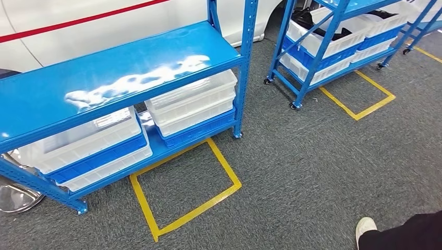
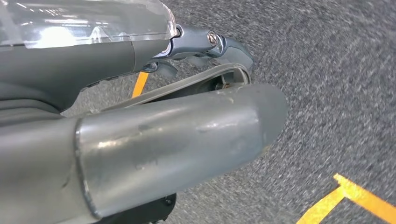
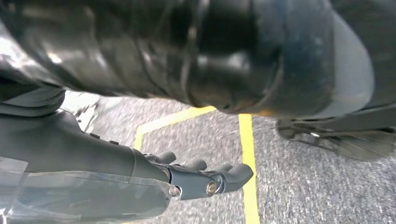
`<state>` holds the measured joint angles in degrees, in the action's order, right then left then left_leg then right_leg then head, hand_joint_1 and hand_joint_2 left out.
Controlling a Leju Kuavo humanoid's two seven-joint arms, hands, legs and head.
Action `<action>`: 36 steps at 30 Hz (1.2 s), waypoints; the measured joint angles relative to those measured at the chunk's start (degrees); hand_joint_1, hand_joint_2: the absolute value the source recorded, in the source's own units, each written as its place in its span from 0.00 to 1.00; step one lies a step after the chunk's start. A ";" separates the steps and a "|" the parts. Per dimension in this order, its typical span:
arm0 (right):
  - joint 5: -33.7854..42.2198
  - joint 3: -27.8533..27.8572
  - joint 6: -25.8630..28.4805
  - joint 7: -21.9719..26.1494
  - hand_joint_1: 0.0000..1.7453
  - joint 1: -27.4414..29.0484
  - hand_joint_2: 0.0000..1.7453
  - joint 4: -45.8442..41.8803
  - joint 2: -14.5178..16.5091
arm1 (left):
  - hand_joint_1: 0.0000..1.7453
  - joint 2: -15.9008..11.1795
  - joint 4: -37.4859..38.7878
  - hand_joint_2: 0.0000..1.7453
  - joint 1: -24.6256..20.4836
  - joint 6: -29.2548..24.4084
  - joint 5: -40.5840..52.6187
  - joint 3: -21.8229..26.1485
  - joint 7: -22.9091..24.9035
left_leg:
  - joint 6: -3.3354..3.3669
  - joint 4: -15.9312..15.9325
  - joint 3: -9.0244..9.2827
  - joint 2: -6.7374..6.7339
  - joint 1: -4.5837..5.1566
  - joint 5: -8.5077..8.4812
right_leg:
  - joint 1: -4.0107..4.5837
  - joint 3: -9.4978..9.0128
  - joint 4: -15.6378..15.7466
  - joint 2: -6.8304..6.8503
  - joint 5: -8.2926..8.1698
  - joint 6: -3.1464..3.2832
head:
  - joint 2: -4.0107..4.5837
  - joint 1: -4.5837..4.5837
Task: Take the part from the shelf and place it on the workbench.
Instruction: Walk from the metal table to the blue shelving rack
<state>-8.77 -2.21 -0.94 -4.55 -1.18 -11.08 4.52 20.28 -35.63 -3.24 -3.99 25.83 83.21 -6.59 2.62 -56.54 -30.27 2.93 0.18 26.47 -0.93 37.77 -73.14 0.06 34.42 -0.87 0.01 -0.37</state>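
Note:
My left hand (image 2: pixel 201 46) hangs over the grey carpet, dark fingers stretched out beside the thick grey thumb (image 2: pixel 187 144). Between them sits a thin curved grey rim of a part (image 2: pixel 219 74), which the hand holds. A shiny silver piece with a dark rim (image 1: pixel 15 197) shows at the lower left edge of the head view, beside the shelf foot; it looks like the base of a metal stand. My right hand (image 3: pixel 201 177) hangs low with its fingers stretched out and nothing in them. The blue shelf (image 1: pixel 120 67) stands close ahead on the left.
White and blue bins (image 1: pixel 193 107) fill the shelf's lower level. A yellow tape square (image 1: pixel 182 182) marks the carpet in front. A second wheeled blue rack (image 1: pixel 333 47) stands at the back right. A person's white shoe (image 1: pixel 365 226) is at the lower right.

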 joint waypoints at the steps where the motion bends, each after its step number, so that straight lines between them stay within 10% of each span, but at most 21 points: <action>1: 0.01 0.00 0.00 -0.01 0.00 0.03 0.00 0.00 -0.01 | 0.00 0.03 0.00 0.00 0.00 -0.11 -0.18 0.00 0.02 | -0.19 -0.32 0.03 0.91 -0.08 0.19 | -0.14 -1.32 3.31 -0.45 -2.37 -0.06 | 0.00 -0.01; 5: 0.01 -0.01 -0.02 -0.04 0.00 0.15 0.00 0.05 -0.08 | 0.00 0.08 0.00 0.00 -0.02 -0.67 -0.98 0.01 0.04 | -1.39 -1.68 -0.89 3.43 -0.16 1.07 | -0.33 -5.26 12.86 -3.93 -6.09 0.46 | 0.01 -0.02; 7: 0.01 -0.02 -0.04 -0.04 0.00 -0.13 0.00 0.05 -0.07 | 0.00 0.05 0.00 0.00 0.05 -0.97 -1.29 0.02 0.05 | -1.93 -1.73 -1.10 4.20 -0.23 1.11 | -0.23 -5.32 13.02 -2.75 -6.20 1.19 | 0.00 -0.03; 10: 0.03 -0.02 -0.04 -0.07 0.00 -0.12 0.00 0.04 -0.10 | 0.00 0.00 0.00 0.00 0.00 -1.37 -1.86 0.02 0.04 | -2.83 -5.74 -2.87 0.74 -0.21 3.60 | -0.35 -5.75 13.59 -0.49 -6.23 2.33 | 0.00 0.06; 14: 0.03 -0.03 -0.07 -0.14 0.00 0.20 0.00 0.04 -0.09 | 0.00 -0.01 0.00 0.00 -0.06 -1.80 -2.36 0.02 0.06 | -3.64 -18.56 -9.60 -2.50 -0.53 8.54 | -0.15 -5.88 13.62 2.83 -5.79 2.74 | 0.01 0.14; 18: 0.05 -0.03 -0.07 -0.17 0.00 0.13 0.00 0.04 -0.08 | 0.00 -0.03 0.00 0.00 0.00 -1.95 -2.52 0.02 0.06 | -2.74 -6.65 -3.86 -5.59 -0.17 1.71 | 0.02 -6.85 13.60 5.64 -5.07 2.19 | 0.01 0.13; 20: 0.06 -0.04 -0.07 -0.17 0.00 0.09 0.00 0.04 -0.07 | 0.00 -0.05 0.00 0.00 -0.08 -2.04 -2.85 -0.09 0.06 | -1.99 -2.29 -1.88 -7.32 0.34 0.63 | 0.21 -7.31 13.64 6.80 -4.67 1.59 | 0.01 0.12; 22: 0.07 -0.06 -0.06 -0.17 0.00 -0.25 0.00 0.02 -0.03 | 0.00 -0.06 0.00 0.00 0.06 -2.20 -3.29 -0.17 0.06 | -1.48 -1.79 -1.85 -6.28 0.48 0.71 | 0.28 -7.86 13.91 7.95 -4.48 0.93 | 0.01 0.12; 25: 0.08 -0.09 -0.04 -0.18 0.00 -0.44 0.00 -0.07 0.00 | 0.00 0.11 0.00 0.00 0.19 -2.40 -3.75 -0.18 0.06 | -0.50 -0.61 -0.93 -4.15 -0.10 -0.08 | 0.09 -7.51 11.37 4.36 -2.30 0.08 | 0.00 0.09; 27: 0.09 -0.10 -0.04 -0.18 0.00 -0.17 0.00 -0.07 -0.02 | 0.00 0.17 0.00 0.00 0.09 -2.43 -3.89 -0.21 0.06 | -0.10 -0.43 -0.80 -2.83 -0.27 -0.31 | 0.00 -4.12 4.68 0.79 1.23 -0.03 | 0.01 0.08; 29: 0.09 -0.11 -0.04 -0.21 0.00 -0.06 0.00 -0.07 -0.02 | 0.00 0.17 0.00 0.00 0.06 -2.43 -4.03 -0.23 0.06 | -0.03 -0.49 -0.79 -1.20 -0.22 -0.26 | 0.02 -0.66 -1.12 0.08 2.70 -0.07 | 0.01 0.09; 33: 0.14 -0.13 -0.01 -0.27 0.00 0.20 0.00 -0.04 -0.07 | 0.00 0.19 0.00 0.00 0.09 -2.75 -4.88 -0.35 0.04 | -0.46 -1.08 -0.44 2.39 -0.17 0.31 | -0.12 -3.51 8.46 -2.29 -5.14 0.23 | 0.00 0.07; 36: 0.34 -0.13 0.05 -0.28 0.00 0.25 0.00 0.04 -0.16 | 0.00 0.19 0.00 0.00 0.09 -3.06 -5.81 -0.87 0.02 | -1.40 -1.65 -1.09 4.24 -0.18 0.73 | -0.11 -5.24 13.24 -4.46 -6.55 0.57 | 0.01 0.08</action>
<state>-8.43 -2.34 -0.89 -4.84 -0.92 -11.04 4.36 20.47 -35.63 -3.15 -7.05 20.02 82.34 -6.57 1.23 -58.18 -31.36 7.17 0.00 27.20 -1.05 32.54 -59.90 -4.40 27.87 -0.31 0.02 -0.29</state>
